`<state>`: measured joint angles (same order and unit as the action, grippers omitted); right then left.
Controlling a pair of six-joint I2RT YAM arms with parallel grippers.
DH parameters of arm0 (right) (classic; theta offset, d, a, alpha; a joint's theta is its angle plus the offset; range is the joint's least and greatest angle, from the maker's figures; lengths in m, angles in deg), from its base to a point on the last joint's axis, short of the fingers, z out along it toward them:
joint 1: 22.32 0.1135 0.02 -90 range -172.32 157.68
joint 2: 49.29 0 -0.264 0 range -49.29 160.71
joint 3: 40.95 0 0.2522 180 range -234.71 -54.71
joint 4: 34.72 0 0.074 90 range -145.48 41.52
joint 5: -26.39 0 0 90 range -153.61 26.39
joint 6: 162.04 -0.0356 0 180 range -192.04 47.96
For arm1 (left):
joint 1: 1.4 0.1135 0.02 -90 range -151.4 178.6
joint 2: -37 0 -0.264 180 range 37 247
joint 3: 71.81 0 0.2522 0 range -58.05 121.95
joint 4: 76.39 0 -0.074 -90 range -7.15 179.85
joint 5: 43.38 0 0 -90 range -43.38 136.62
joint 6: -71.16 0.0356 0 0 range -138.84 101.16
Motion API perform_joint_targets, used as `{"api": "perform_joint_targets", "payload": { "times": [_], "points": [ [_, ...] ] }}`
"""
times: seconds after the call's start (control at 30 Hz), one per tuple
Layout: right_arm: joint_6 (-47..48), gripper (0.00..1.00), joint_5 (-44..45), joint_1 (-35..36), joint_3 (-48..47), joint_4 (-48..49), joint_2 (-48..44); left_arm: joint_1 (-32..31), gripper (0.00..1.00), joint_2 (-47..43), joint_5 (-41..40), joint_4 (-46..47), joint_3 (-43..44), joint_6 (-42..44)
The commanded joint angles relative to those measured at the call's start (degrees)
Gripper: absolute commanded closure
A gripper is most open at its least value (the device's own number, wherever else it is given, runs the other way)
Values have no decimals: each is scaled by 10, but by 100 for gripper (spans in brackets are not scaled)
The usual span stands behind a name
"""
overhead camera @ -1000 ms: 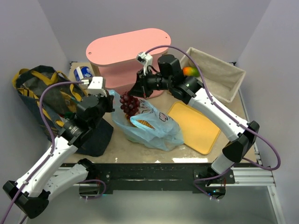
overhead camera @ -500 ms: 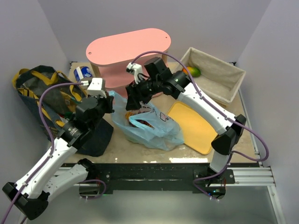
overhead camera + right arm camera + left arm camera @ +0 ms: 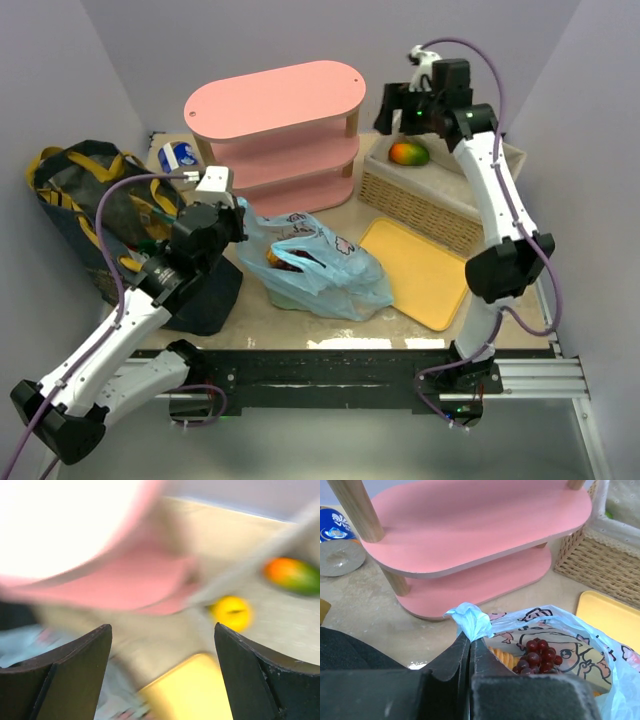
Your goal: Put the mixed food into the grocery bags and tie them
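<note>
Your left pincer (image 3: 469,641) is clamped tight on one twisted handle of the blue plastic bag (image 3: 325,275) and holds its mouth up beside the pink shelf (image 3: 275,95). Grapes (image 3: 538,653) and ridged bread (image 3: 501,656) lie inside. Your right pincer (image 3: 392,105) hangs wide open and empty, high over the wicker basket (image 3: 415,200), where the mango (image 3: 408,153) lies. That wrist view is smeared, so you cannot be sure what the yellow fruit (image 3: 231,612) near the mango is. Watch the thin film: a hard pull could tear it or slide it out of the left grip. With only one handle raised the mouth sags, so dropped fruit may strike the rim and roll away. The mango looks smooth and rounded and could squirt from the pads. It also sits deep behind the basket wall, which a descending pincer might catch. The beige desk (image 3: 300,325) is crowded, with a yellow tray (image 3: 420,270) at the right and the denim tote (image 3: 80,190) at the left edge. Pale lilac walls close in on three sides, leaving your elbows little room.
</note>
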<state>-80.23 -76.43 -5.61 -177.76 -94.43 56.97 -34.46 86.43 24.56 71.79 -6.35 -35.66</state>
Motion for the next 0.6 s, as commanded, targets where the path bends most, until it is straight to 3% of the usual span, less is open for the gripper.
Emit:
{"api": "perform_joint_targets", "payload": {
  "times": [0.0, 0.13, 0.23, 0.4, 0.57],
  "points": [
    [-30, 13, 47, -69, 4, 56, 65, 3, 100, 25, -18, 10, 13, 17],
    [-141, 10, 21, -142, -26, 103, 166, 3, 100, 51, -26, 5, 26, 17],
    [-250, 6, 22, -155, -5, 175, 186, 2, 100, 66, -34, 0, 34, 8],
    [-410, 9, 168, -140, 57, 254, 192, 2, 100, 91, -42, 0, 39, -8],
    [-513, 8, 235, -131, 62, 302, 214, 3, 100, 117, -44, 2, 52, -2]
  ]
}}
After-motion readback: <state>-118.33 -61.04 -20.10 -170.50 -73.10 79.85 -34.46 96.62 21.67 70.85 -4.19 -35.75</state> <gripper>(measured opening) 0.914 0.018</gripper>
